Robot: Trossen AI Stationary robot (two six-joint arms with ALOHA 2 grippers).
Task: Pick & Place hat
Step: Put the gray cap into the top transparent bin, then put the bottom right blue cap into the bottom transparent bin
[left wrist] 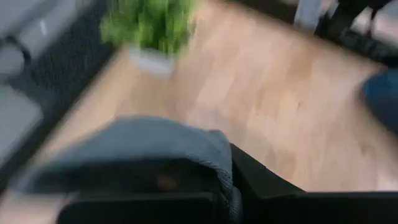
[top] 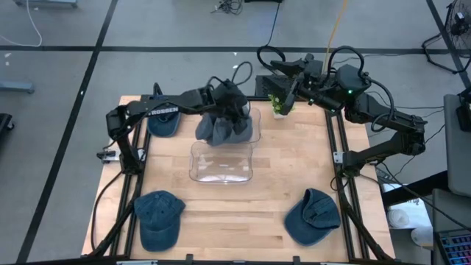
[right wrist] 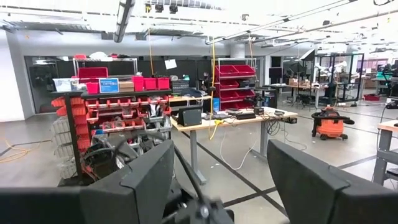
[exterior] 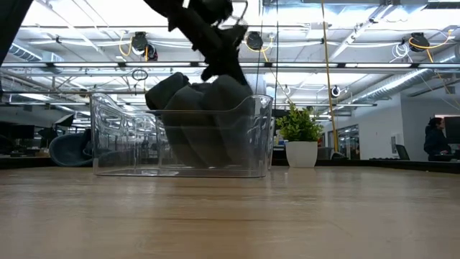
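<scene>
A dark grey hat (top: 219, 129) hangs bunched from my left gripper (top: 234, 104) over the far one of two clear bins (top: 255, 126). In the low view the hat (exterior: 188, 122) hangs down between the clear walls (exterior: 262, 137), below the gripper (exterior: 219, 61). The near clear bin (top: 221, 163) holds nothing that I can see. Three blue hats lie on the table: far left (top: 162, 122), near left (top: 158, 218), near right (top: 313, 216). My right gripper (right wrist: 217, 180) is open, empty and raised by the table's far right corner (top: 292, 90). My left gripper is shut on the grey hat's upper part (exterior: 215, 85), coming from above with the fingers slanting down. The hat also shows in the left wrist view (left wrist: 155, 146), against the dark fingers (left wrist: 149, 205). It hangs bunched below them. I cannot tell if it touches the bin's floor.
A small potted plant (top: 278, 105) stands at the table's far edge, right of the far bin. Bare wood lies between the near bin and the two near hats. The black frame rail (top: 340, 140) runs along the table's right side.
</scene>
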